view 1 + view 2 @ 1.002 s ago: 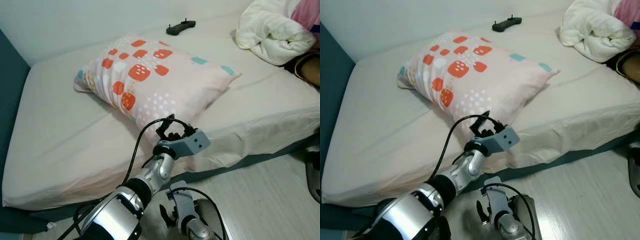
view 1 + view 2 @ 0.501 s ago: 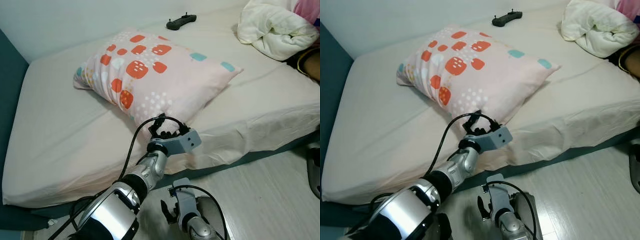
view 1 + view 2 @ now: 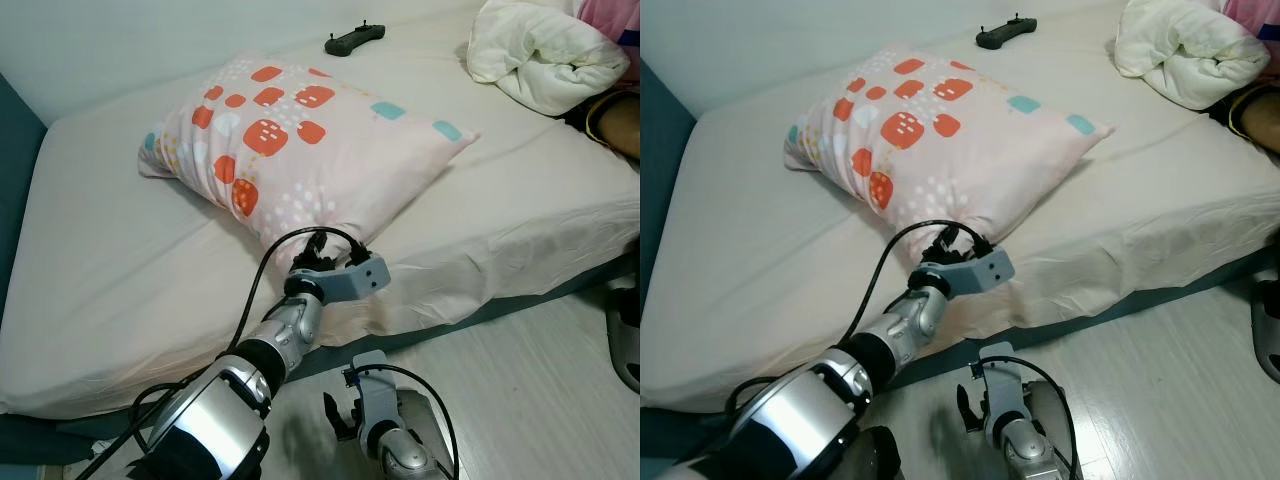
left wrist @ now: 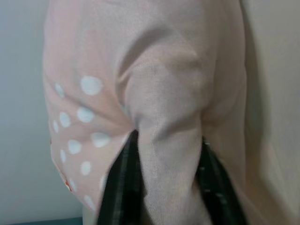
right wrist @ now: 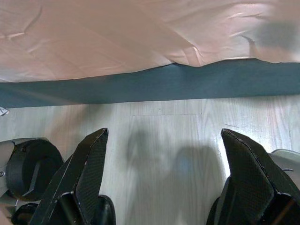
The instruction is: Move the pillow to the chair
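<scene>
Pale pink pillow (image 3: 300,150), plump, printed with orange-red rounded squares, a few teal and white ones, and rows of small white dots near the lower corner. Lying flat on the bed (image 3: 110,260), roughly mid-mattress, long axis running diagonally: one corner toward the wall side of the bed, the opposite corner toward the white duvet (image 3: 540,55) bundled at the bed's far end. Nearest corner pointing at the bed's front edge.

Left end effector (image 3: 318,268) at that nearest corner, by the bed's front edge; in the left wrist view, black fingers (image 4: 123,185) clamped on either side of a pinched fold of the pillow fabric. Black cable looping from the wrist.

Right end effector (image 5: 161,183) hanging low over the pale wood floor (image 3: 520,390) just in front of the bed, fingers spread wide apart, holding nothing.

Black controller (image 3: 354,38) on the bed beyond the pillow, near the wall. Part of a person's leg (image 3: 615,125) at the bed's far end, beside the duvet.
</scene>
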Available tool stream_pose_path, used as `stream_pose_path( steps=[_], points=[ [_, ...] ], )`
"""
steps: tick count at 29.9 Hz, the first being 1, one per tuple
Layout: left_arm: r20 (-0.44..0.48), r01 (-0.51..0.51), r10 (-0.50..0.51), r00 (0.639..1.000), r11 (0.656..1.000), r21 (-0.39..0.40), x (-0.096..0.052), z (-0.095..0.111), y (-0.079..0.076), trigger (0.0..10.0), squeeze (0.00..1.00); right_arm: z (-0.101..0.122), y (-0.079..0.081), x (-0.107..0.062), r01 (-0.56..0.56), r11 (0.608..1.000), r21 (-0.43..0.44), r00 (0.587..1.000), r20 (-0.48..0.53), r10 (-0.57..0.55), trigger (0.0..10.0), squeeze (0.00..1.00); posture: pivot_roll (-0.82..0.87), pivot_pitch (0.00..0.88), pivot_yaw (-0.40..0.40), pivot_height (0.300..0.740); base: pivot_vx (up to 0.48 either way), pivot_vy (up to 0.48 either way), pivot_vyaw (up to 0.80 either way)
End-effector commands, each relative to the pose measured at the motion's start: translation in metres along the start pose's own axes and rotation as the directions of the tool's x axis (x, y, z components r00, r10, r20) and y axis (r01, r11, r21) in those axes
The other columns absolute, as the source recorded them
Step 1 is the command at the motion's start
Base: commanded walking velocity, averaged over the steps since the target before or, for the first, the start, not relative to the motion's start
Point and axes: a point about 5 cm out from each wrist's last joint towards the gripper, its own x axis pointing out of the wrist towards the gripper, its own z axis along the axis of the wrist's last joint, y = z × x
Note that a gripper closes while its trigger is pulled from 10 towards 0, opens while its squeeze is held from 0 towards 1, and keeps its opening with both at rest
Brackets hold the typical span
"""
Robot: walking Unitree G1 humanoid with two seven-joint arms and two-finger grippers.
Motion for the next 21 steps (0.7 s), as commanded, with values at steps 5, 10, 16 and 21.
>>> stream_pose_path(
  steps=[5,10,16,21],
  points=[
    [-0.056,-0.025,0.028,0.998,0.999,0.046,0.003,-0.020,0.013,0.0,0.00,-0.042,-0.021,-0.015,0.069,0.996,0.054,0.983,-0.177,-0.059,10.0,0.00,-0.32,0.416,0.125,0.570,0.000,0.000,0.00],
    [-0.059,-0.072,0.072,0.996,0.997,0.005,0.008,-0.021,0.025,0.0,0.00,-0.035,-0.022,-0.011,0.063,0.996,0.068,0.987,-0.154,-0.052,10.0,0.00,-0.30,0.395,0.123,0.570,0.000,0.000,0.00],
    [-0.047,-0.241,0.240,0.970,0.908,-0.342,0.028,-0.006,0.079,0.0,0.00,-0.007,-0.018,0.001,-0.006,0.980,0.197,0.999,-0.037,0.013,10.0,0.00,-0.25,0.334,0.109,0.570,0.000,0.000,0.00],
    [-0.055,-0.227,0.266,0.962,0.675,-0.702,0.030,-0.031,0.124,0.0,0.00,0.030,-0.020,0.013,-0.113,0.961,0.251,0.991,0.093,0.092,10.0,0.00,-0.18,0.242,0.089,0.590,0.000,0.000,0.00]
  ],
)
